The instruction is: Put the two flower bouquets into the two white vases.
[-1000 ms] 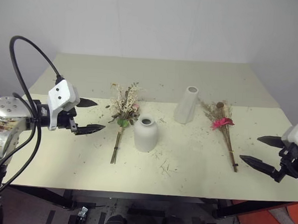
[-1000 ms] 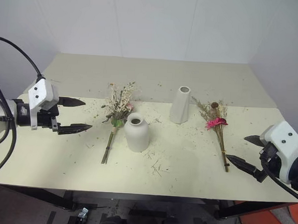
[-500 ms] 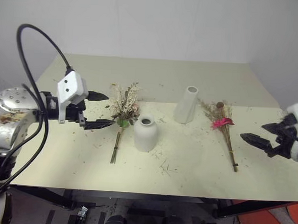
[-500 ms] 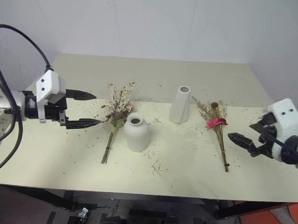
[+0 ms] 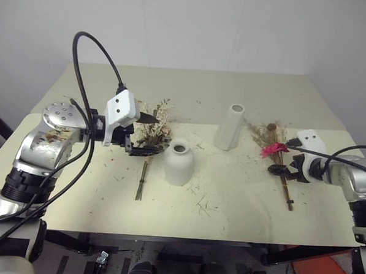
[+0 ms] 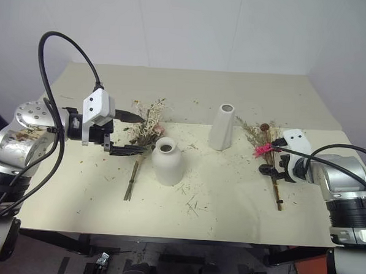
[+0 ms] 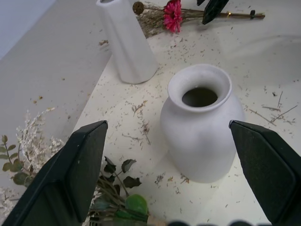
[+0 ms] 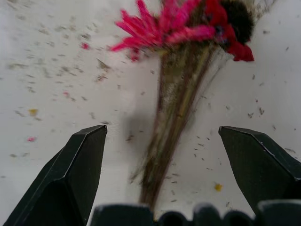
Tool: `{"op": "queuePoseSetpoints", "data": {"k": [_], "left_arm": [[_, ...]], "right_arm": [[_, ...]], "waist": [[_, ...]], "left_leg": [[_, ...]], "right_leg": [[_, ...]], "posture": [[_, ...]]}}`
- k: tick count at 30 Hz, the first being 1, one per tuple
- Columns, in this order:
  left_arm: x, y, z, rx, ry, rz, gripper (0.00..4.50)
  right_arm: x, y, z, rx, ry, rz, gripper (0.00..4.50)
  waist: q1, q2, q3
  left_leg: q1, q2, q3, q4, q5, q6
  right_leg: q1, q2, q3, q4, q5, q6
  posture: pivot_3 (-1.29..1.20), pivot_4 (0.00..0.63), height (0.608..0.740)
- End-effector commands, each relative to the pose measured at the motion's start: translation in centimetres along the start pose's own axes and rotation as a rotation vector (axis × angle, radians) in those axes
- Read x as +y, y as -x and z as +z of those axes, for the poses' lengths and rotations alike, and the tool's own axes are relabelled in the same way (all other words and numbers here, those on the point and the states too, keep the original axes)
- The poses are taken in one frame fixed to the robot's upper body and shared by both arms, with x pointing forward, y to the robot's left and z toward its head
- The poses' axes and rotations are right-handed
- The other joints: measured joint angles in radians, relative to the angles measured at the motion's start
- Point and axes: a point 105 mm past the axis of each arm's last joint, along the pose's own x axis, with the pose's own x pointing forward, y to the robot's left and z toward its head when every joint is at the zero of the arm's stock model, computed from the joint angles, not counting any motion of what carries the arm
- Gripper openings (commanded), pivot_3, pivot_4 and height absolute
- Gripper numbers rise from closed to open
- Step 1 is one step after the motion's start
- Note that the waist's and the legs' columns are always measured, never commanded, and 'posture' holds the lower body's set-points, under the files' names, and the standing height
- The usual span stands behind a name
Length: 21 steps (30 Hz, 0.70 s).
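I see my right gripper (image 8: 162, 141) wide over the magenta bouquet's (image 8: 176, 103) stems, left gripper (image 5: 147, 134) wide at the rose bouquet (image 5: 152, 130).

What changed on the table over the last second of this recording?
Both arms closed in on the bouquets. The left gripper moved rightward to the pale pink bouquet; the right gripper swung in from the table's right edge to the magenta bouquet, jaws open astride its stems. Nothing is gripped yet. Both bouquets, the round vase and the cone vase stayed put.
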Motion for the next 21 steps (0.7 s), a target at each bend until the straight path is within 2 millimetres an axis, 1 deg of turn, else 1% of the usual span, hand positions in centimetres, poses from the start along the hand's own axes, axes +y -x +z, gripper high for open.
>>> {"op": "queuePoseSetpoints", "data": {"k": [1, 2, 7, 8, 12, 13, 18, 20, 21], "left_arm": [[0.0, 0.0, -0.1, 0.007, -0.03, 0.007, 4.5], [0.0, 0.0, -0.1, 0.005, -0.028, 0.008, 4.5], [-0.4, -0.1, -0.3, 0.002, -0.017, 0.01, 4.5], [-0.5, 0.0, -0.4, 0.002, -0.016, 0.011, 4.5], [-0.5, 0.1, -0.7, 0.009, -0.009, 0.025, 4.5], [-0.5, 0.1, -0.7, 0.01, -0.007, 0.028, 4.5], [-0.5, 0.2, -0.9, 0.014, -0.002, 0.04, 4.5], [-0.4, 0.3, -0.9, 0.015, -0.001, 0.043, 4.5], [-0.4, 0.3, -1.0, 0.017, 0.0, 0.045, 4.5]], "right_arm": [[-0.8, -0.1, 1.1, -0.037, 0.016, -0.019, 3.84], [-0.8, -0.2, 1.2, -0.039, 0.017, -0.019, 3.56], [-1.0, -0.6, 1.7, -0.038, 0.016, -0.017, 1.78], [-0.9, -0.7, 1.8, -0.036, 0.019, -0.015, 1.51], [-1.0, -0.8, 2.2, -0.04, 0.016, -0.016, 0.17], [-1.0, -0.8, 2.3, -0.041, 0.017, -0.019, 0.05], [-1.6, -0.5, 3.6, -0.083, -0.003, -0.079, 0.05], [-2.3, -0.2, 5.1, -0.173, 0.029, -0.152, 0.05], [-2.7, 0.4, 6.8, -0.281, 0.055, -0.203, 0.05]], "waist": [[0.0, 0.0, 0.0], [0.0, 0.0, 0.0], [-0.004, 0.0, 0.0], [-0.004, 0.0, 0.0], [-0.002, 0.001, 0.0], [-0.002, 0.001, 0.0], [-0.003, 0.001, 0.0], [-0.003, 0.001, 0.0], [-0.002, 0.001, 0.0]], "left_leg": [[0.0, 0.0, 0.0, 0.0, 0.0, 0.0], [0.0, 0.0, 0.0, 0.0, 0.0, 0.0], [0.0, 0.0, 0.0, 0.0, 0.0, 0.0], [0.0, 0.0, 0.0, 0.0, 0.0, 0.0], [0.0, 0.0, 0.0, 0.0, 0.0, 0.0], [0.0, 0.0, 0.0, 0.0, 0.0, 0.0], [0.0, 0.0, 0.0, 0.0, 0.0, 0.0], [0.0, 0.0, 0.0, 0.0, 0.0, 0.0], [0.0, 0.0, 0.0, 0.0, 0.0, 0.0]], "right_leg": [[0.0, 0.0, 0.0, 0.0, 0.0, 0.0], [0.0, 0.0, 0.0, 0.0, 0.0, 0.0], [0.0, 0.0, 0.001, 0.001, 0.0, 0.0], [0.0, 0.0, 0.001, 0.001, 0.0, 0.0], [0.0, 0.0, 0.001, 0.001, 0.0, 0.0], [0.0, 0.0, 0.001, 0.001, 0.0, 0.0], [-0.001, 0.0, 0.001, 0.001, 0.0, 0.0], [-0.001, 0.0, 0.001, 0.001, 0.0, 0.0], [-0.001, 0.0, 0.001, 0.001, 0.0, 0.0]], "posture": [[0.0, 0.15, 0.74], [0.0, 0.15, 0.74], [0.0, 0.15, 0.74], [0.0, 0.15, 0.74], [0.0, 0.15, 0.74], [0.0, 0.15, 0.74], [0.0, 0.15, 0.74], [0.0, 0.15, 0.74], [0.0, 0.15, 0.74]]}}
